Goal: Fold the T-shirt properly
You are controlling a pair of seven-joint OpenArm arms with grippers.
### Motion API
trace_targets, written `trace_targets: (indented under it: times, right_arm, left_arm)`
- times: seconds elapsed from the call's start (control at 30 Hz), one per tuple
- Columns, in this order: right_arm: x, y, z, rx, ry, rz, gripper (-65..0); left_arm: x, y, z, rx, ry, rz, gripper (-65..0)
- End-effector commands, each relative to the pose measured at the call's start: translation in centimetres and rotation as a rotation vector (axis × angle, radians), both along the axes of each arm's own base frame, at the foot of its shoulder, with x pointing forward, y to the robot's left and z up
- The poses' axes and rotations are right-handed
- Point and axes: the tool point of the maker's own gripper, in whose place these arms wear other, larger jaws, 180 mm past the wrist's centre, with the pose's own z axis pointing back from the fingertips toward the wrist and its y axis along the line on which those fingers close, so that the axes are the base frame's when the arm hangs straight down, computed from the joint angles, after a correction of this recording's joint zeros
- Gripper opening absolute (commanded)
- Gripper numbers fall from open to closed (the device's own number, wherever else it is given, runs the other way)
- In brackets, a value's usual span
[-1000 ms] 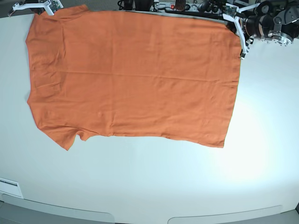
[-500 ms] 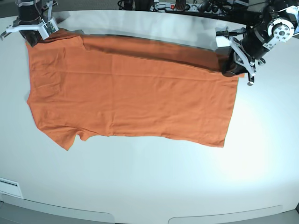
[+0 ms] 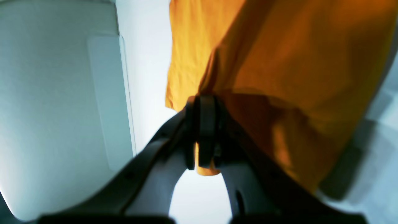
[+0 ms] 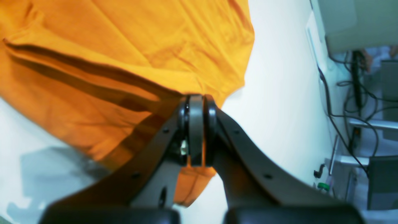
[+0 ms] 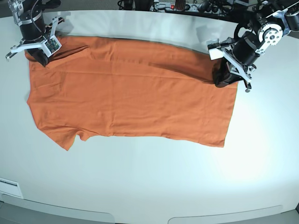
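Fingers (image 3: 203, 130) of left gripper (image 5: 227, 74) pressed together, pinching T-shirt (image 5: 131, 98) fabric at far hem corner; a small tongue of orange cloth showing below the pads in the left wrist view. Fingers (image 4: 196, 130) of right gripper (image 5: 39, 52) likewise clamped on orange cloth at far sleeve-side corner, a flap hanging beneath the pads in the right wrist view.

Worktop (image 5: 154, 182): white, broad, carrying the shirt across its far half; near half bare, lighter sheen at lower right in base view.

T-shirt: spread lengthwise across worktop, sleeves toward base view's left, hem toward its right. Near edge flat on surface, near sleeve pointing toward the lower left. Far edge raised off worktop between the two pinched corners and drawn inward over the body, casting a dark band of shadow along the top of the cloth. Light horizontal creases across the middle.

Left arm: on base view's right, reaching in from far right corner, wrist angled down to the hem corner. Right arm: on base view's left, standing over the sleeve corner.

Cables (image 5: 173, 5): dark tangle along worktop's far rim, well apart from the cloth.
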Motion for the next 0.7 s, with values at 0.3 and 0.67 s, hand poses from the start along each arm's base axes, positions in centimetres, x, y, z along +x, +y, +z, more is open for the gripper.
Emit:
trace_targets:
  times: [0.3,0.67]
  right_arm:
    - [2.3,-0.4,0.4,0.057,-0.066,-0.016,-65.0]
    - [4.8,-0.8,-0.5,0.137,-0.073,-0.034,-65.0]
  left_arm:
    - [4.4,1.8,2.6,-0.059,-0.138,0.1,-65.0]
    - [3.2,0.5,1.3,-0.109,-0.032,0.045,-65.0]
